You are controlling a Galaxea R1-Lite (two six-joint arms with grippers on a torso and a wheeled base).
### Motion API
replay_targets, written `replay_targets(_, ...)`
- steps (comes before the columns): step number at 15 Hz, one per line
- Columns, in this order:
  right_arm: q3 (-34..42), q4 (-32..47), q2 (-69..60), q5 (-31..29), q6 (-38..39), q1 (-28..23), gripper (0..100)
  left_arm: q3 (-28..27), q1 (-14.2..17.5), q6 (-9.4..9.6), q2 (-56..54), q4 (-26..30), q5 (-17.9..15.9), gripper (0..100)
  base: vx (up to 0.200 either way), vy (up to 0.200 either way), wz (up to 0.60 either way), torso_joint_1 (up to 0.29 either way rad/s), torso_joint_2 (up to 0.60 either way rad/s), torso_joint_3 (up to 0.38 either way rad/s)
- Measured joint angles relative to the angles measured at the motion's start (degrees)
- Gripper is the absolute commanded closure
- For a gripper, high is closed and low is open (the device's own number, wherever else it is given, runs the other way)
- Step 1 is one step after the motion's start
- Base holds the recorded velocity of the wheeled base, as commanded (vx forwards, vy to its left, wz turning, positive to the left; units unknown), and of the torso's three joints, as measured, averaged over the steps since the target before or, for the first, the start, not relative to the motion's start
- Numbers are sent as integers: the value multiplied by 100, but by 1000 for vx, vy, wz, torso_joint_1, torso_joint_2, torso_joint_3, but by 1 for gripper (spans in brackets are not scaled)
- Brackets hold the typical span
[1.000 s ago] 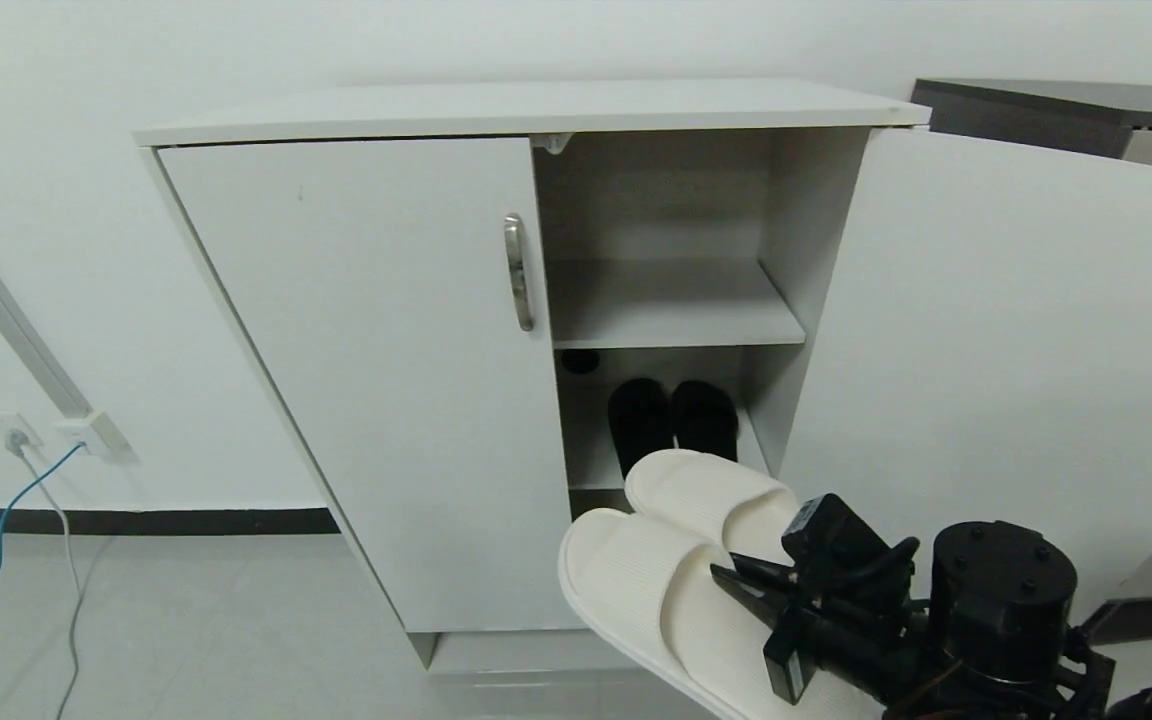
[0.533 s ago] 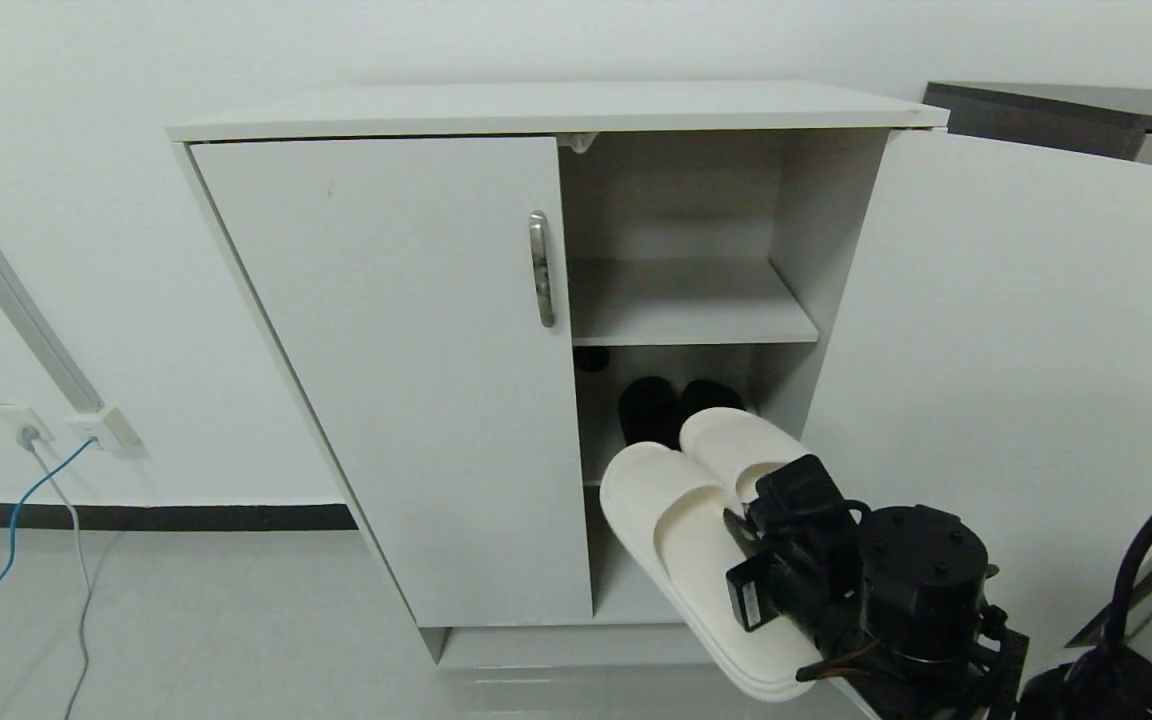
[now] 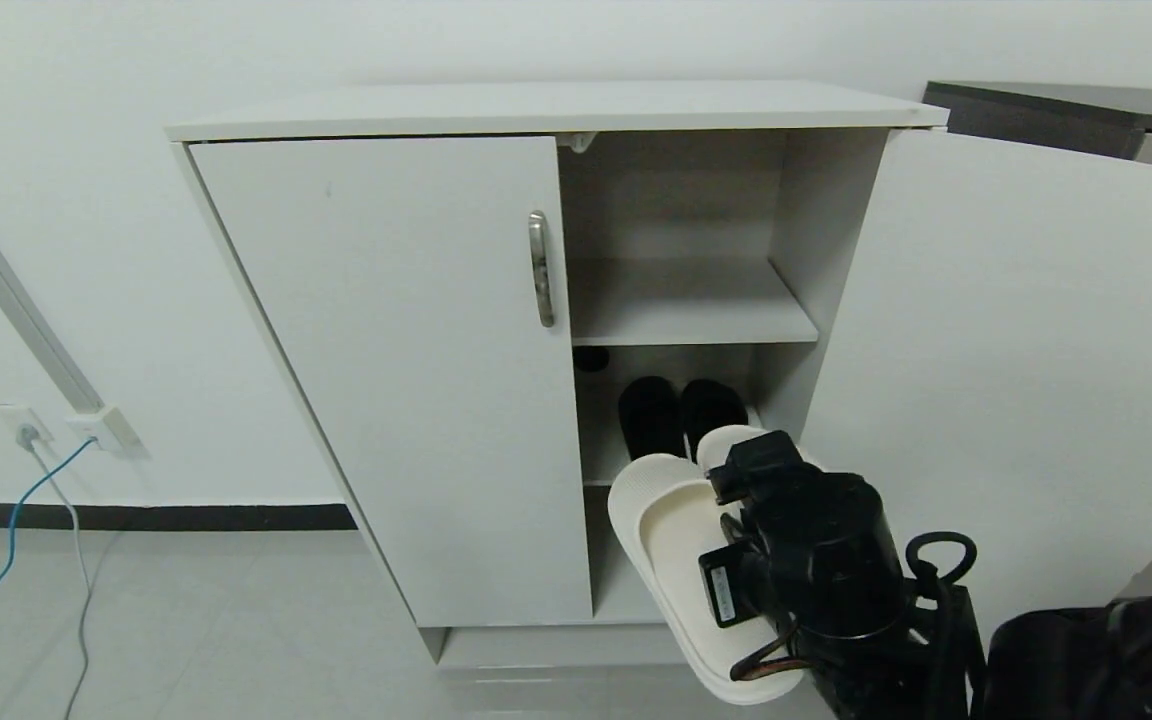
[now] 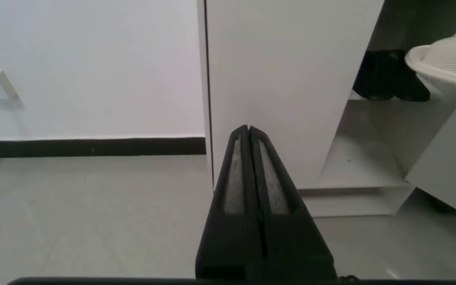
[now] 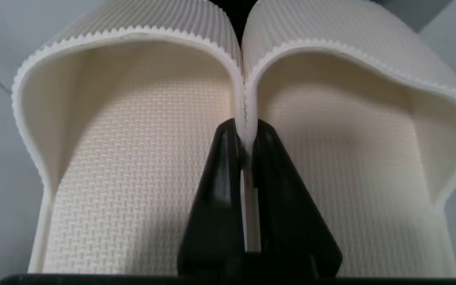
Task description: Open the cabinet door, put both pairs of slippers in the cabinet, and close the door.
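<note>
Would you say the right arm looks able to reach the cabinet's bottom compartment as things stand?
Probably yes: the right door stands wide open, the right gripper holds the white slippers just before the opening, and the black slippers sit one shelf up, leaving the bottom compartment seemingly free.

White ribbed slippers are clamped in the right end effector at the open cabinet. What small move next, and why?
Probably ease the right end effector forward and slightly down, carrying the white ribbed slippers into the bottom compartment. Their toes sit at the opening of the white two-door cabinet, and the black slippers already sit on that shelf.
</note>
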Motion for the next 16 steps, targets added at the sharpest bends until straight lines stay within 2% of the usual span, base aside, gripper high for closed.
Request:
replay_targets(2, -700, 1093, -315, -286, 425, 174, 100, 0, 0, 0, 0, -2, 0, 100, 0, 0, 0, 0, 0, 0)
replay_targets(4, -1257, 1492, -508, -733, 538, 308, 100, 0, -5, 0, 0, 0, 0, 100, 0, 0, 0, 0, 0, 0)
replay_targets(7, -1679, 1564, -579, -1005, 510, 345, 100, 0, 0, 0, 0, 0, 0, 100, 0, 0, 0, 0, 0, 0)
replay_targets(16, -2180, 1391, -117, -994, 151, -44, 100, 10, 0, 15, 0, 0, 22, 100, 0, 0, 0, 0, 0, 0)
